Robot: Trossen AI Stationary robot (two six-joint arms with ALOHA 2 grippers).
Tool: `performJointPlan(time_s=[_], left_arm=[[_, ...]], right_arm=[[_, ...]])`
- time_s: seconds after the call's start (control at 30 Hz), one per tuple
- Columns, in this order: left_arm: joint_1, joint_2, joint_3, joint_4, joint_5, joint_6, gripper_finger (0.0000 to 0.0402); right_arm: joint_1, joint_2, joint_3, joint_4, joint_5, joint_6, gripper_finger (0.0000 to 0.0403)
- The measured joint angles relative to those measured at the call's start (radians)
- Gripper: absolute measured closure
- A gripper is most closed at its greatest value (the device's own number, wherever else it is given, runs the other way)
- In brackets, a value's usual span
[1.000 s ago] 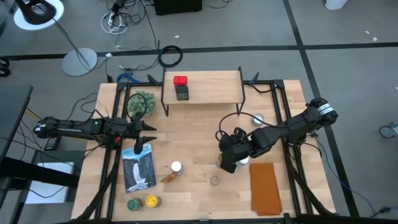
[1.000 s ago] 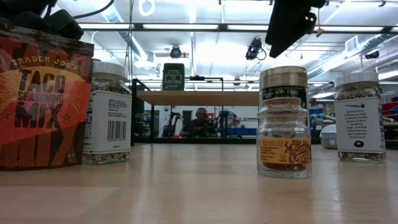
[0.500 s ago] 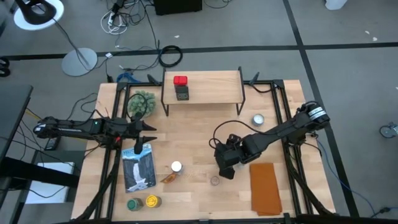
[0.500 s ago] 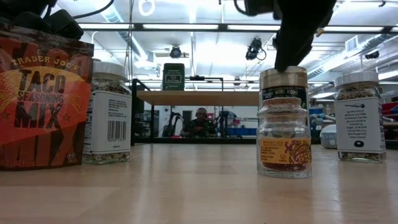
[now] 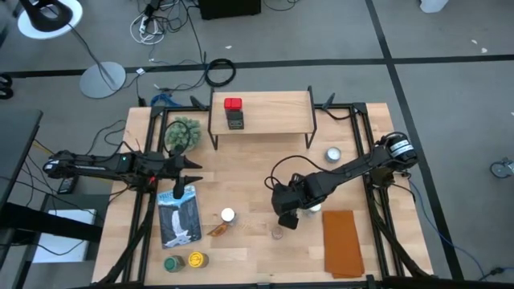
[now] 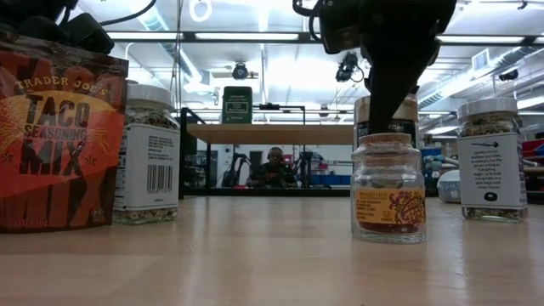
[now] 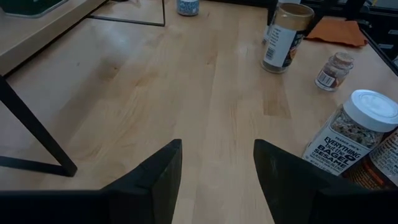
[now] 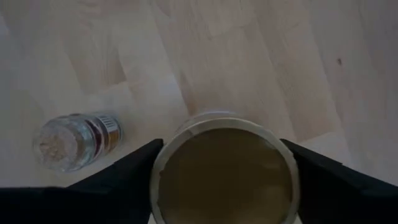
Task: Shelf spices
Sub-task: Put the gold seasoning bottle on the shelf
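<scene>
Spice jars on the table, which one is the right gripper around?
The brown-lidded jar, between the right gripper's open fingers; the small cork-topped jar stands beside it, untouched.

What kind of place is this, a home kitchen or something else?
Probably a robotics lab or workshop, not a kitchen. The table stands on a grey floor with loose cables and a lamp stand; the low view shows strip lights and a person seated behind.
</scene>
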Motion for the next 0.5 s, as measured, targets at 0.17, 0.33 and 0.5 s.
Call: performJointPlan(time_s=[0.17, 0.33, 0.5], left_arm=[[0.000, 0.000, 0.000, 0.000, 0.000, 0.000, 0.0198], [0.000, 0.000, 0.000, 0.000, 0.000, 0.002, 0.0198], [0.000, 0.000, 0.000, 0.000, 0.000, 0.003, 0.0198]], right_arm=[[-0.019, -0.005, 0.000, -0.010, -0.051, -0.002, 0.0134], [-0.034, -0.013, 0.001, -0.019, -0.076, -0.016, 0.0134], [-0.065, -0.054, 0.012, -0.050, -0.074, -0.044, 0.0134]])
